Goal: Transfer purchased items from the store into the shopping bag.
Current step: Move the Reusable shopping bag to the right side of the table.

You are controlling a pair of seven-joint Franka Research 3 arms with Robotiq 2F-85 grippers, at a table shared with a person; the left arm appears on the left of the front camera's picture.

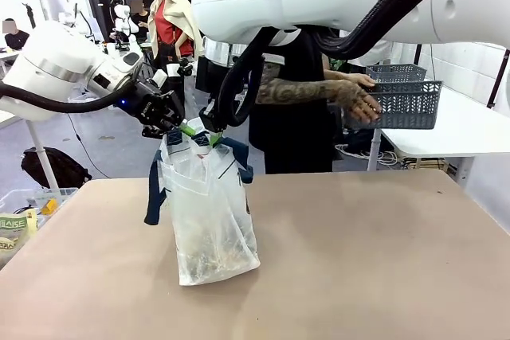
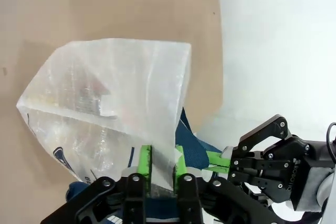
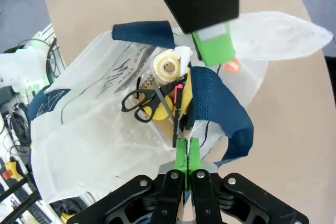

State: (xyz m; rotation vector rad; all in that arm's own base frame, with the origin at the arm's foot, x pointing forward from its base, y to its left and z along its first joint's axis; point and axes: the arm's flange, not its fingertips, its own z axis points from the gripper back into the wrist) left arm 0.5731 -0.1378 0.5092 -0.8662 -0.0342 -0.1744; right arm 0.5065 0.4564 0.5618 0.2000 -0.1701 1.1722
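The shopping bag (image 1: 209, 212), translucent white with navy handles, stands upright on the tan table (image 1: 358, 260). My left gripper (image 1: 190, 128) is at its top rim; in the left wrist view its green pads (image 2: 146, 162) stand a little apart with the thin rim (image 2: 163, 161) loose between them. My right gripper (image 3: 187, 153) is shut on the opposite rim, beside a navy handle (image 3: 218, 108). Inside the bag lie black scissors (image 3: 143, 103), a tape roll (image 3: 168, 67), a pen (image 3: 178, 106) and a yellow piece (image 3: 149, 114). At the far right, a person's hand (image 1: 358, 101) holds the store (image 1: 406, 105), a dark grey basket.
A person stands behind the table's far edge. A white side table (image 1: 462, 133) is at the right, under the basket. A clear bin (image 1: 24, 212) with small goods sits off the table's left edge. Open tabletop lies to the right of the bag.
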